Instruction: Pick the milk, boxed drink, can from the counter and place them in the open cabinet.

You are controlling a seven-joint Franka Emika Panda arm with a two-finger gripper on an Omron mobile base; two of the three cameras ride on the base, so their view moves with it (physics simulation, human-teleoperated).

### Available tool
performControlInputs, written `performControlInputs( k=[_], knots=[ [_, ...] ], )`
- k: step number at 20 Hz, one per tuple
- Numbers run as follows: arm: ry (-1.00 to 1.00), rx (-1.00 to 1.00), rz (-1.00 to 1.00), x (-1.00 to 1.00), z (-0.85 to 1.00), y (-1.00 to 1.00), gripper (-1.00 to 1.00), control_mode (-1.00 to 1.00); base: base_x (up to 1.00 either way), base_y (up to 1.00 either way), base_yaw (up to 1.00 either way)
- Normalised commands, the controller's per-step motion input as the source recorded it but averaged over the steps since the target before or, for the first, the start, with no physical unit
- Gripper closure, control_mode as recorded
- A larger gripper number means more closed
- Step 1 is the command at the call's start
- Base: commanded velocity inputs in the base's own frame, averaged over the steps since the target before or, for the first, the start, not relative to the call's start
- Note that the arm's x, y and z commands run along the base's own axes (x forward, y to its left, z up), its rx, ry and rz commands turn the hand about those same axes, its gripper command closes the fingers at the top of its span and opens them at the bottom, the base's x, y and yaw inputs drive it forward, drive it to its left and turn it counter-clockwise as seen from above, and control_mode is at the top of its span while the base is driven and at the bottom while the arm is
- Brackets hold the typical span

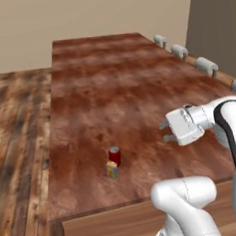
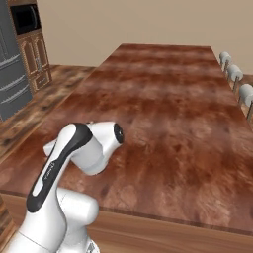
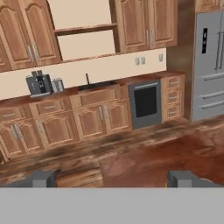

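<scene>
Surface (image 1: 112,80): wide and bare around the pair.
Can (image 1: 114,155) and boxed drink (image 1: 112,170): touching, sole obstacles.
Pincer (image 1: 165,131): spread wide, well right of them.

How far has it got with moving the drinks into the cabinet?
Not everything looks placed yet. The can and boxed drink stand together on the counter. The gripper is open and empty, off to their right. Milk location unclear; the can and boxed drink remain to be moved.
</scene>
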Motion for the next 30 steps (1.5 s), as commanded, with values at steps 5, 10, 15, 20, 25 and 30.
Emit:
performControlInputs(
  k=[5,10,15,20,25,30],
  knots=[
    [0.00,-0.04,-0.10,0.08,-0.15,0.23,-1.00,-1.00,0.00,0.00,0.00],
    [0.00,-0.04,-0.08,0.09,-0.32,0.24,-1.00,-1.00,0.00,0.00,0.00],
    [0.01,-0.05,-0.06,0.13,-0.38,0.16,-1.00,-1.00,0.00,0.00,0.00],
    [0.01,-0.06,-0.03,0.13,-0.45,0.05,-1.00,-1.00,0.00,0.00,0.00],
    [0.00,-0.05,-0.01,0.10,-0.52,0.06,-1.00,-1.00,0.00,0.00,0.00],
    [0.00,-0.06,-0.01,0.15,-0.46,0.04,-1.00,-1.00,0.00,0.00,0.00]
  ],
)
